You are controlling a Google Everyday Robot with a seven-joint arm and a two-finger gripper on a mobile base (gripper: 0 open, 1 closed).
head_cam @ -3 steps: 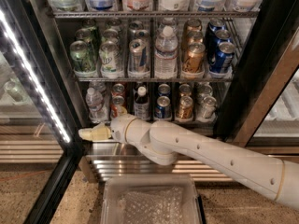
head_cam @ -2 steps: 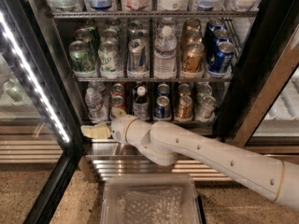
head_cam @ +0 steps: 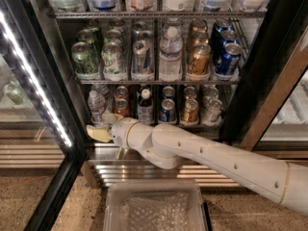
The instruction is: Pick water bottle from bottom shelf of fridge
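Fridge (head_cam: pixel 250 81): end effector (head_cam: pixel 97 133) below water bottle (head_cam: pixel 96 107)

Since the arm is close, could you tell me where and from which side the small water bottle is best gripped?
Grip the water bottle around its body below the cap, probably straight from the open front: it stands upright at the row's left end, a red can close beside it. The gripper sits below it.

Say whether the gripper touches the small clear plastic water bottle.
Cannot tell: the camera view shows the gripper overlapping the base of the water bottle, depth unclear.
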